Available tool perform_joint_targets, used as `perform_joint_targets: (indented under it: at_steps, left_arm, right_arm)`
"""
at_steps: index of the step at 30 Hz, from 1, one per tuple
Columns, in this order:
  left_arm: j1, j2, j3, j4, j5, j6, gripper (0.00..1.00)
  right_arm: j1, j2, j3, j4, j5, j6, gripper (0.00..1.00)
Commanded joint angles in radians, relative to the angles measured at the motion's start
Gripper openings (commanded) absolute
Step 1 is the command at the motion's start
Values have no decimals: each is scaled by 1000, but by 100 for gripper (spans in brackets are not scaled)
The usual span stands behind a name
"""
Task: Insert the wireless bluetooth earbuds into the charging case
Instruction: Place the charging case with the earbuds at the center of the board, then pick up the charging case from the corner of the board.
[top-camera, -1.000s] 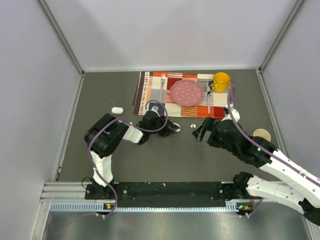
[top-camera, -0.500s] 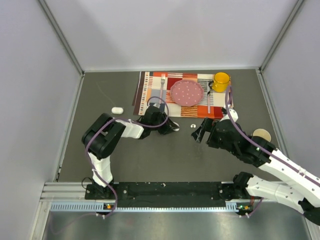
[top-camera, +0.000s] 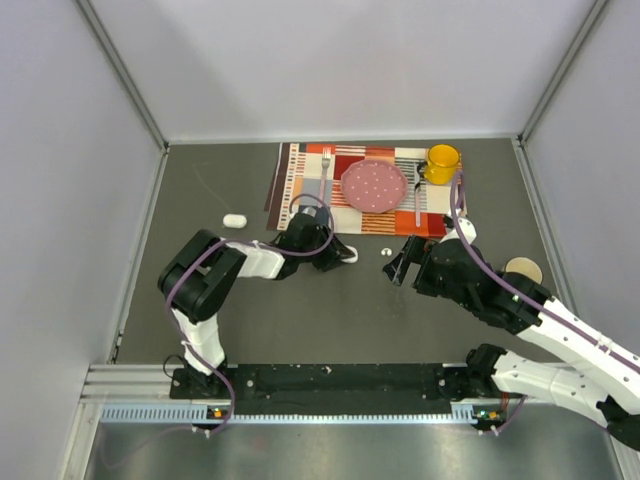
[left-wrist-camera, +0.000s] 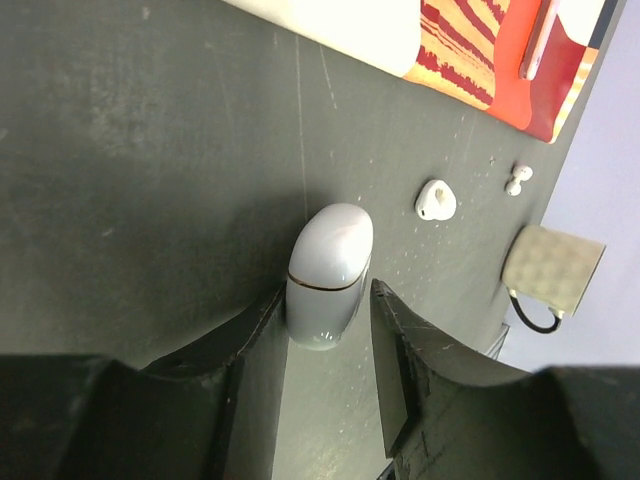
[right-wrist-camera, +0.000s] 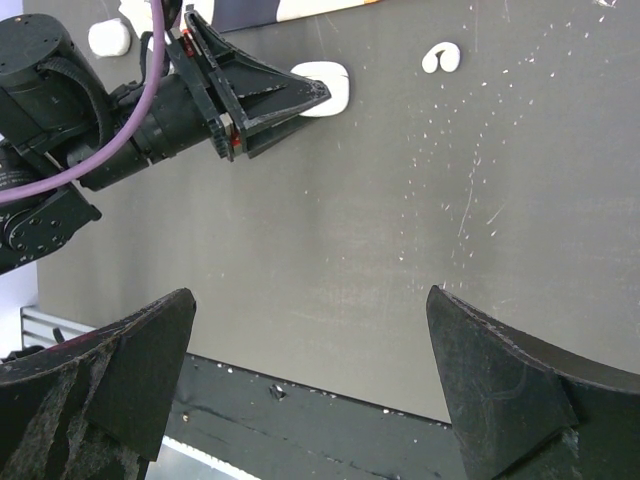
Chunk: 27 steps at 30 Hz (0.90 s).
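The closed white charging case (left-wrist-camera: 335, 250), its lid seam a thin gold line, lies flat on the dark grey table (top-camera: 300, 320) just off the near edge of the striped placemat (top-camera: 300, 185). The left gripper (left-wrist-camera: 328, 295) straddles it, one finger close along each long side. A sliver of table shows beside the right-hand finger, and I cannot tell whether the jaws press the case or merely flank it. Both buds lie outside the case: a rounded earbud (left-wrist-camera: 435, 200) rests on the table near it but apart from it, and a smaller stemmed earbud (left-wrist-camera: 517, 178) lies just beyond that. The right gripper (top-camera: 393, 268) hangs over bare table close by, jaws spread wide and holding nothing. A second white case (top-camera: 234, 220) sits well apart to the left. On the placemat are a pink dotted plate (top-camera: 374, 185), a fork (top-camera: 325, 165) and a yellow mug (top-camera: 441, 160).
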Motion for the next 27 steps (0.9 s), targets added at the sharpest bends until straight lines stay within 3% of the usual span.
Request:
perform_joint_targets:
  at_steps: [1, 14, 19, 25, 27]
  left_arm:
    - [7, -46, -42, -110, -76, 35, 44]
    - [17, -170, -71, -240, -199, 121, 45]
    - [25, -283, -89, -269, -237, 207, 44]
    - [28, -520, -122, -306, -448, 295, 44]
    - [33, -596, -115, -360, -568, 337, 49]
  right_arm:
    - [-5, -19, 27, 6, 15, -8, 99]
    - [-5, -21, 19, 6, 18, -4, 99]
    - [-5, -21, 18, 6, 21, -4, 99]
    - [-5, -24, 15, 4, 32, -3, 99]
    - [-7, -24, 13, 6, 32, -4, 99]
